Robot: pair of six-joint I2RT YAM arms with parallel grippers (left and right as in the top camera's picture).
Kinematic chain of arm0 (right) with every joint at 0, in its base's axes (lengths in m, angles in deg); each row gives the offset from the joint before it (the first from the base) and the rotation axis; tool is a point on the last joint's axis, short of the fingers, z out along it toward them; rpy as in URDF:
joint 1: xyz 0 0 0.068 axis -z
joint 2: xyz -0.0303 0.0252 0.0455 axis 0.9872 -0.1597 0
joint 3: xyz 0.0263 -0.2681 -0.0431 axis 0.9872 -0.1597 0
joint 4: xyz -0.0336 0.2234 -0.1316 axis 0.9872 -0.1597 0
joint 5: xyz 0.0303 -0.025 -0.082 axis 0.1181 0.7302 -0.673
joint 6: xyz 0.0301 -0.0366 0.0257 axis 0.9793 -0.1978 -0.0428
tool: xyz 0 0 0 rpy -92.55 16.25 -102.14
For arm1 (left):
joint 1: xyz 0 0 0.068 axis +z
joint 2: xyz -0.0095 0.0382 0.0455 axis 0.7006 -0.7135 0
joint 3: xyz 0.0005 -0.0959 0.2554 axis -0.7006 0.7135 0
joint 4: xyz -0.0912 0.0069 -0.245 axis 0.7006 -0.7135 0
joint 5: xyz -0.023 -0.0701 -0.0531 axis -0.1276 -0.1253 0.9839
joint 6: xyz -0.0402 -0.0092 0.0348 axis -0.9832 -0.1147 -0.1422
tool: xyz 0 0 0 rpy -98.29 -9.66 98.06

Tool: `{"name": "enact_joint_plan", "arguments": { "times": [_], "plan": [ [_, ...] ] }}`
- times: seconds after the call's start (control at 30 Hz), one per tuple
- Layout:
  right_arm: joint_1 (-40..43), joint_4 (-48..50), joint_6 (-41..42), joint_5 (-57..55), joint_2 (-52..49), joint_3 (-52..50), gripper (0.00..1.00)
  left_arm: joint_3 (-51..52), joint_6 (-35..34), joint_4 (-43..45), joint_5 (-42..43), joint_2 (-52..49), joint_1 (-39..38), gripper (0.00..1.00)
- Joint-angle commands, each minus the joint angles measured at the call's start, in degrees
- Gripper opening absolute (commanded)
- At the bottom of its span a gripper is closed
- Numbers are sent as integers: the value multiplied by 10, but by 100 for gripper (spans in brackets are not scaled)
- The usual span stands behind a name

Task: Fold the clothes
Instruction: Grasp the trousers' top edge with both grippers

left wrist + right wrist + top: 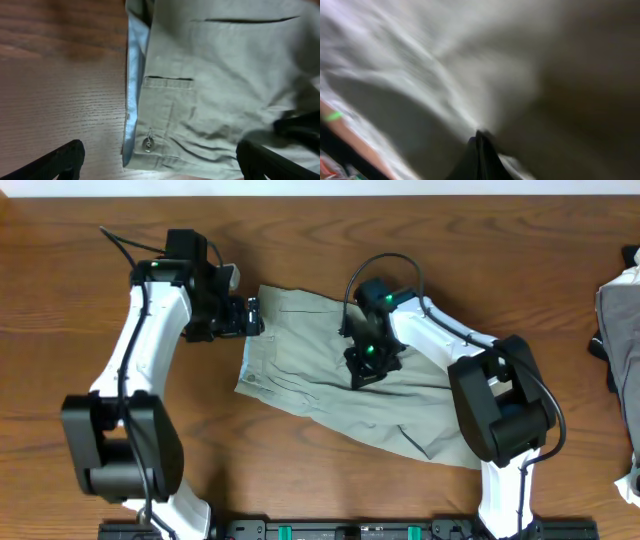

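The khaki clothes (310,370) lie spread on the wooden table, waistband to the left. My left gripper (252,318) is open at the waistband's upper left edge; in the left wrist view its fingers (160,162) straddle the waistband (134,90), a button (147,145) and a welt pocket (169,80). My right gripper (365,368) presses into the middle of the garment. In the right wrist view its fingers (481,150) are closed together, pinching blurred cloth (445,85).
A grey garment pile (620,310) sits at the right edge of the table. Bare wood (80,300) lies left of the garment and along the front edge.
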Motion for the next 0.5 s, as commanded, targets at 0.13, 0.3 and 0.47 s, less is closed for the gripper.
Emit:
{"name": "enact_joint_plan", "arguments": {
  "times": [0.13, 0.3, 0.47],
  "plan": [
    [28, -6, -40, -30, 16, 23, 1, -1, 36, -3, 45, -108, 2, 98],
    [52, -34, -40, -19, 19, 23, 1, -1, 83, -1, 87, -153, 2, 98],
    [82, -71, -34, -19, 21, 23, 1, -1, 152, -3, 190, -177, 1, 98]
  ]
}}
